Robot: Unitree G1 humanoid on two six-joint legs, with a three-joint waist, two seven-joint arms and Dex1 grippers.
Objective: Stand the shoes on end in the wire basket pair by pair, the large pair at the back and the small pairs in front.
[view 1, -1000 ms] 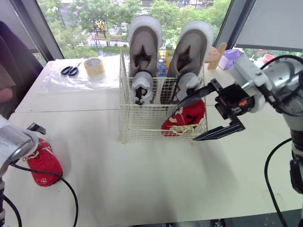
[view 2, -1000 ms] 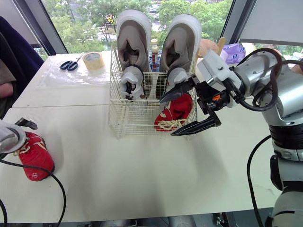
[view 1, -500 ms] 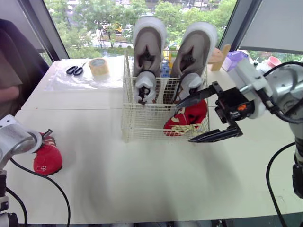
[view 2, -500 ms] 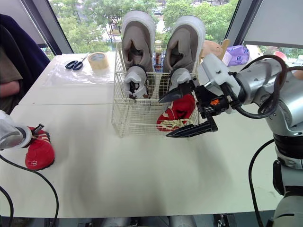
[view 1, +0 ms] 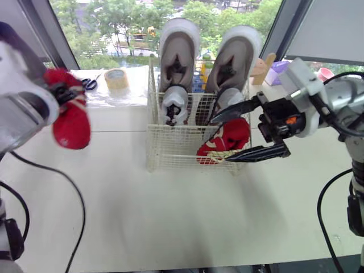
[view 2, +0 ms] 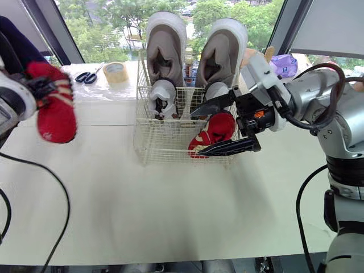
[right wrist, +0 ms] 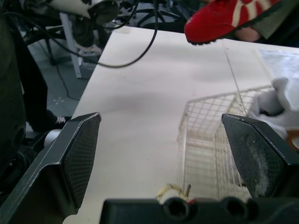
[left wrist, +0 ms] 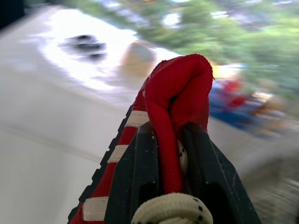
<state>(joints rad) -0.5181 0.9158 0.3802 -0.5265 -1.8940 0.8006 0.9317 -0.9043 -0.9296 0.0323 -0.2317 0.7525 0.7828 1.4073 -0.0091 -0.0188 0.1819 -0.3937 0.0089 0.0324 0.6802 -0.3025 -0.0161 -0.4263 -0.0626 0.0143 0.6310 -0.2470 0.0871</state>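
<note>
My left gripper pinches a red shoe up above the white table. My right gripper gapes wide (empty) at the wire basket, which holds the other red shoe; window behind.

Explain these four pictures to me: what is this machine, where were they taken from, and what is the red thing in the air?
It is a human-shaped robot with two arms, each ending in a black two-fingered claw. Two pictures come from cameras on its head, looking down over a white table; the other two come from cameras on its wrists. The left claw is shut on a small red shoe, held in the air above the table. The right claw is open, close to the wire basket. In the basket a large grey pair stands on end at the back, a small pale pair before it, and a second red shoe in front. Scissors and a tape roll lie at the table's far left.
</note>
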